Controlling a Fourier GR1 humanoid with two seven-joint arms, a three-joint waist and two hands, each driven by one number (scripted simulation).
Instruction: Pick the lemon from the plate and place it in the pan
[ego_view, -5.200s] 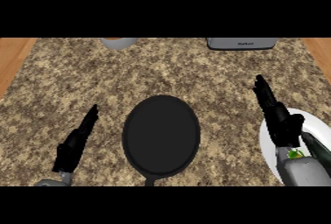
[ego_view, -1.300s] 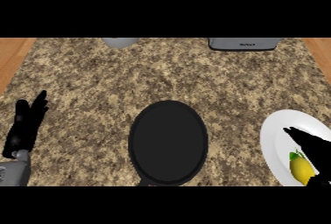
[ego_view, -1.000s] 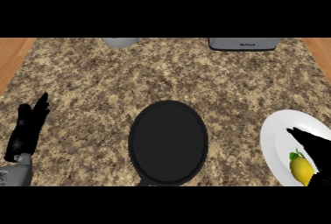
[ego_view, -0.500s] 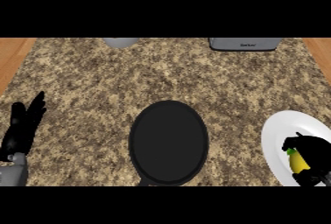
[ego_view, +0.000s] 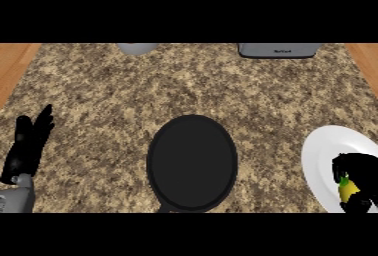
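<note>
The yellow lemon (ego_view: 347, 190) lies on the white plate (ego_view: 321, 159) at the counter's right edge. My right hand (ego_view: 356, 170) is over it with fingers and thumb curled round it, so only a small yellow patch shows. The black pan (ego_view: 192, 162) sits in the middle near the front edge, nothing in it, its handle pointing toward me. My left hand (ego_view: 28, 142) rests open at the far left, fingers up, well away from pan and plate.
A grey round object (ego_view: 137, 48) stands at the back, left of centre. A grey appliance (ego_view: 279, 50) sits at the back right. Wooden strips (ego_view: 15, 62) flank the speckled granite counter (ego_view: 184, 90) on both sides.
My right hand has lowered onto the lemon and its fingers have curled round it, covering most of the fruit. The left hand shifted slightly at the left edge. Pan and plate stayed put.
</note>
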